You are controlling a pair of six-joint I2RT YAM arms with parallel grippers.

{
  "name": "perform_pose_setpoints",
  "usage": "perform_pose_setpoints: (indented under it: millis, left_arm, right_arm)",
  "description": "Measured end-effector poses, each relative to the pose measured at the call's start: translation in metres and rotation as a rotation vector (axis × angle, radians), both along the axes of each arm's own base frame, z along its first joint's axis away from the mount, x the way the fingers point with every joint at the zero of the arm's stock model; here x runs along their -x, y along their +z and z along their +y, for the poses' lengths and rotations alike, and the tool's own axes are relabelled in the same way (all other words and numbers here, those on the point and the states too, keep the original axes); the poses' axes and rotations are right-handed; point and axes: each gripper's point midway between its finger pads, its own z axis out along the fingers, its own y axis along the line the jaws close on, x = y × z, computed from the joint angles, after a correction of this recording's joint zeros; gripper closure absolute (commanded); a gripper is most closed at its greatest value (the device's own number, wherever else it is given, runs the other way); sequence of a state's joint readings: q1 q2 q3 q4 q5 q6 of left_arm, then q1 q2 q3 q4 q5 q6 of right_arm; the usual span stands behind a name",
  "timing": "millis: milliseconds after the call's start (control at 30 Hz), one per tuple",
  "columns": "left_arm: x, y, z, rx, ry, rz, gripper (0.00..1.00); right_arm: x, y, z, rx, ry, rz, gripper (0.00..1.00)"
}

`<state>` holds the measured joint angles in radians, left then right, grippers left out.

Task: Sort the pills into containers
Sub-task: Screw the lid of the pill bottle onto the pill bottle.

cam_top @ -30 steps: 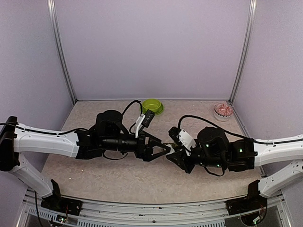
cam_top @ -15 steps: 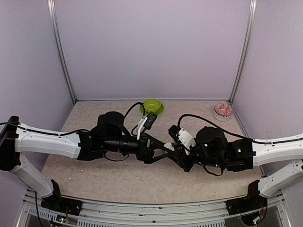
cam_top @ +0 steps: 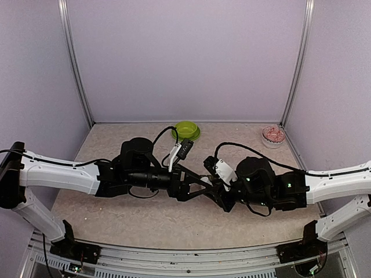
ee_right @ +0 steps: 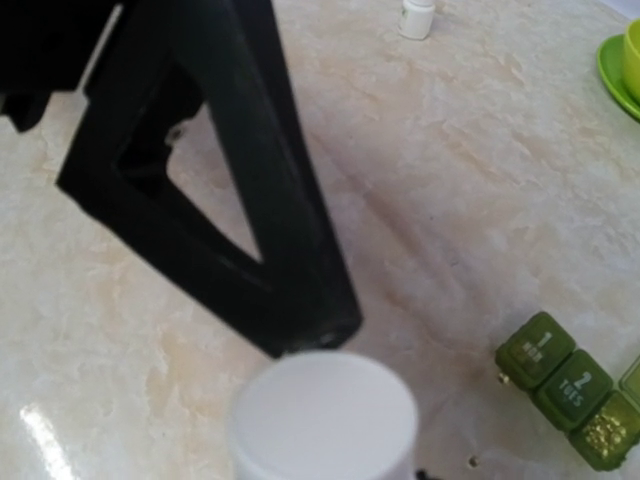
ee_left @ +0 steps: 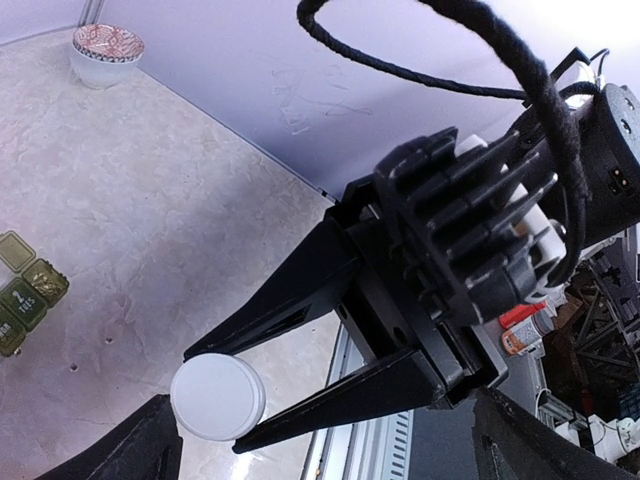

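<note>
A few small loose pills are visible on the table (ee_right: 470,170); whatever else is to be sorted is probably inside the white bottle (ee_right: 325,420). The dark green pill box (ee_right: 568,388) lies flat on the table just beside and below the meeting point of the 2 arms. Its lids marked 1 and 2 are down. The 3rd compartment, at the frame edge, holds golden pills. The top view hides the box under the arms.

The right gripper (ee_left: 220,400) is clenched on the white bottle and holds it off the table, with its round top facing the left arm. The left gripper (cam_top: 210,185) is spread as wide as it goes, and the bottle's capped end is between its fingers (ee_right: 250,200).

The change is in the gap. 1 second ago the 2 sets of fingertips were near each other but apart. Now the left arm is further forward and the right arm has edged toward it, so the left fingers straddle the bottle's end, and 1 fingertip is at the rim of the cap. The right hand's grip is unchanged.

This looks like the approach to taking hold of the cap, either to open the bottle or to pass it across. The sorting itself seems already begun. A second small white bottle (ee_right: 415,15), the lime green bowl (cam_top: 186,130) and a patterned bowl (cam_top: 273,135) stand well apart, toward the back.
</note>
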<state>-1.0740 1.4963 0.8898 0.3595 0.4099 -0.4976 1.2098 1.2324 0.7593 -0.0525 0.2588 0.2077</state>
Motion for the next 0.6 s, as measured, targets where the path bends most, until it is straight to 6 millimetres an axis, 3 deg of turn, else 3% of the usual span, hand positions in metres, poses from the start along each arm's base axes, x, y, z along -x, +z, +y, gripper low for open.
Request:
perform_pose_setpoints:
  millis: [600]
  left_arm:
    - [-0.0001, -0.0017, -0.0016, 0.0, 0.003, 0.005, 0.01]
  right_arm:
    - [0.0042, -0.001, 0.0069, -0.015, 0.033, 0.015, 0.77]
